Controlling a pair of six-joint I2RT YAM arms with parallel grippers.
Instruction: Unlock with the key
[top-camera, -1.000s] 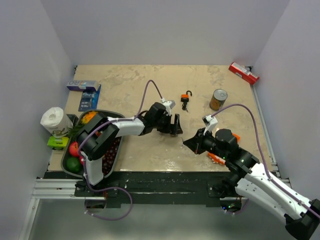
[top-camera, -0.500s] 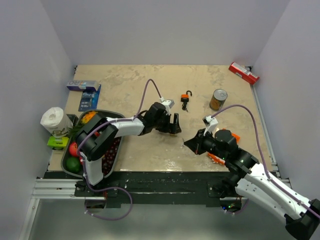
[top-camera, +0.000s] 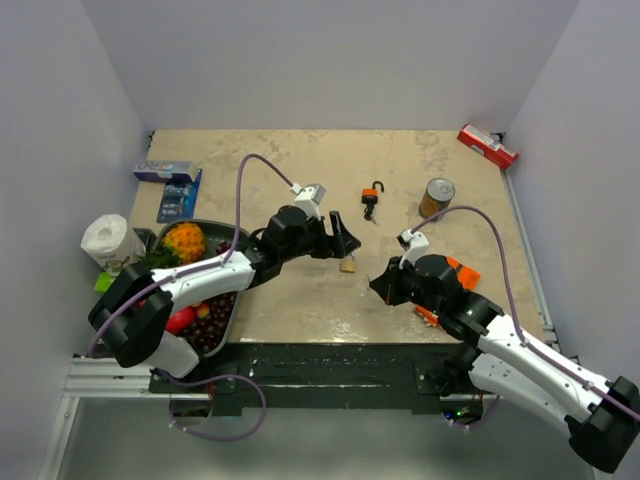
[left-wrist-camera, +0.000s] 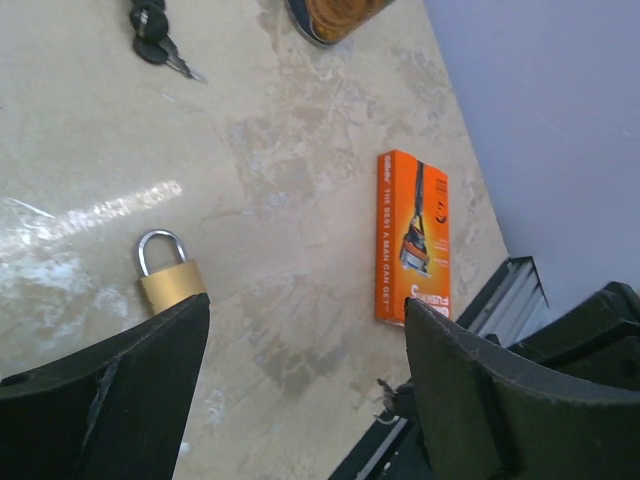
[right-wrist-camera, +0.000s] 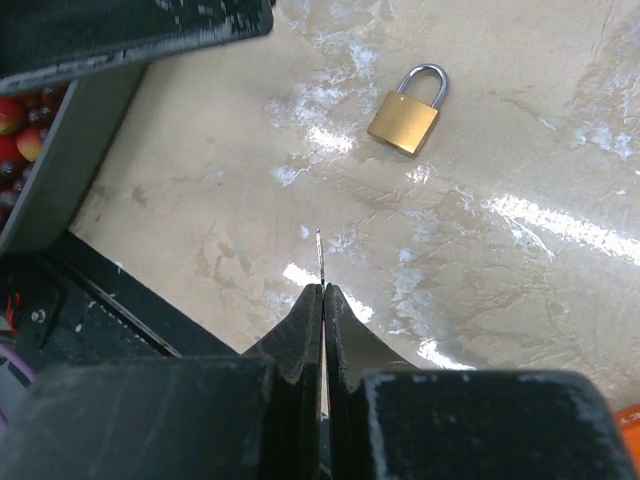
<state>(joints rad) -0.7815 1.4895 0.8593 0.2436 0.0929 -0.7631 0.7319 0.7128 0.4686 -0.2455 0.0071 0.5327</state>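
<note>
Key (right-wrist-camera: 319, 258) is sitting clamped in the right gripper (right-wrist-camera: 322, 290). The fingers are pressing together, and only the thin metal blade is poking out ahead of the tips, edge-on. The head is hiding between the fingers.

Brass padlock (right-wrist-camera: 408, 112) is lying flat on the table (top-camera: 250, 170), ahead of the right gripper and a bit to its right. It's clear of the blade tip, with the shackle seated and pointing away from that gripper.

Left gripper (left-wrist-camera: 305, 312) is hanging over the same padlock with its jaws wide apart and nothing between them. In the left wrist view the padlock is lying just past the tip of the left-hand finger (left-wrist-camera: 110, 380), with its lower body tucked behind it. Can't tell whether they're touching.

Orange padlock (top-camera: 372, 197) is lying further out, ahead of both grippers, well apart from the brass one. A small bunch of black-headed keys (left-wrist-camera: 155, 45) is lying right beside it. Can (top-camera: 436, 198) is standing ahead of the right gripper, off to its right.

Orange razor pack (left-wrist-camera: 413, 235) is lying flat beyond the left gripper's right-hand finger, near the right arm. Fruit tray (top-camera: 222, 318) is sitting behind the left gripper, next to that arm's base.
</note>
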